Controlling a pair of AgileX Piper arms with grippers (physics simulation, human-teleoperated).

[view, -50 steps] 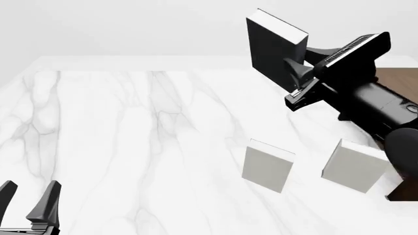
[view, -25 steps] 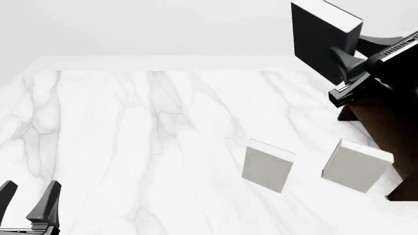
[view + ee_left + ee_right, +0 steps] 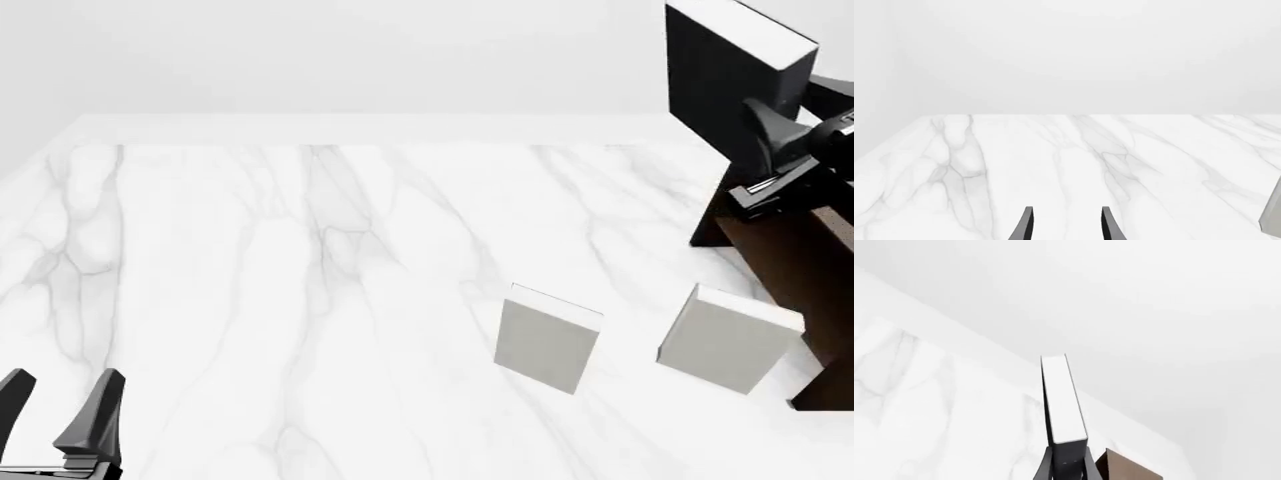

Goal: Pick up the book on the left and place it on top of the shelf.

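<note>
Front view, nearest first: the left gripper (image 3: 60,405) sits idle at the near-left corner of the marble table (image 3: 267,300), its dark tapered fingers spread with nothing between them — unchanged over the last second. Further in stand two pale grey books (image 3: 547,338) (image 3: 727,338), matte blocks with lighter top edges, both upright and untouched. Beyond them is the change: the book (image 3: 714,75) has travelled rightward and upward, from over the mid-table to a spot above the far-left end of the shelf (image 3: 801,250), carried by the right gripper (image 3: 781,130), whose fingers pinch its lower part.

I judge the carry to be nearly done — what remains is to bring the book fully over the flat top, lower it and let go.

The book is a slab with a smooth charcoal cover and a plain white page edge, held upright, slightly tilted. The shelf is dark brown wood, boxy and mostly cut off at the frame's edge. The table is glossy white with soft grey veins. In the right wrist view the book's (image 3: 1064,400) white edge rises straight from the fingers, a brown corner of the shelf (image 3: 1127,470) beside it.
</note>
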